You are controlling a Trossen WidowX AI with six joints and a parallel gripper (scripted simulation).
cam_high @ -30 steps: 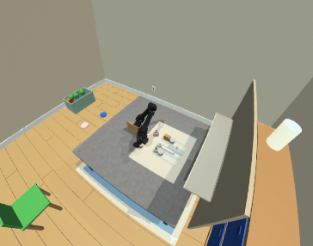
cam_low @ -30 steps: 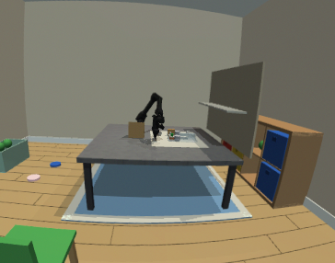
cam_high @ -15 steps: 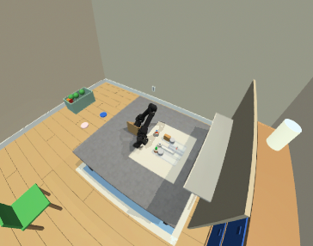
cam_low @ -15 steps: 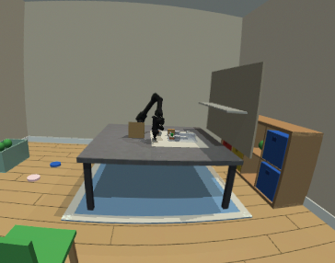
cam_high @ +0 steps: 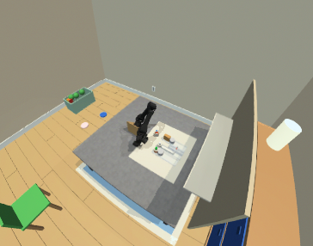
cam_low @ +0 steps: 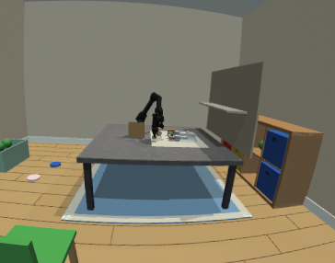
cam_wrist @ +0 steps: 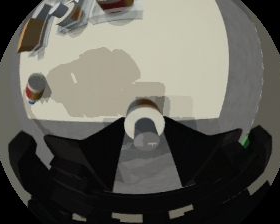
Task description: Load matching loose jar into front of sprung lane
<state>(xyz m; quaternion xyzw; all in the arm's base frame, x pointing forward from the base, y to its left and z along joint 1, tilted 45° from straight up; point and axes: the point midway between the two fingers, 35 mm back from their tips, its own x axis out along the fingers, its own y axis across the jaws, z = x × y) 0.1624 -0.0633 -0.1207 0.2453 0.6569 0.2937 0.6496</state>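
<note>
My gripper (cam_high: pixel 138 142) (cam_low: pixel 155 134) (cam_wrist: pixel 144 120) is low over the near left edge of the cream mat (cam_high: pixel 153 166) (cam_wrist: pixel 191 43), shut on a jar with a grey lid (cam_wrist: pixel 145 123) that stands upright between the fingers. A green-lidded jar (cam_high: pixel 156 149) stands further in on the mat. Another grey-lidded jar (cam_wrist: pixel 35 87) with a coloured label stands to the left in the wrist view. The white pusher lanes (cam_high: pixel 173 153) (cam_wrist: pixel 58 11) lie beyond the green-lidded jar. I cannot make out the jar inside the lane.
A cardboard box (cam_high: pixel 131 127) (cam_low: pixel 136 130) stands on the grey table (cam_high: pixel 109 155) (cam_low: pixel 131 154) just beside the arm. A small orange block (cam_high: pixel 167 138) lies at the mat's far side. A wall panel with a shelf (cam_high: pixel 212 155) (cam_low: pixel 223 108) rises at the table's right edge.
</note>
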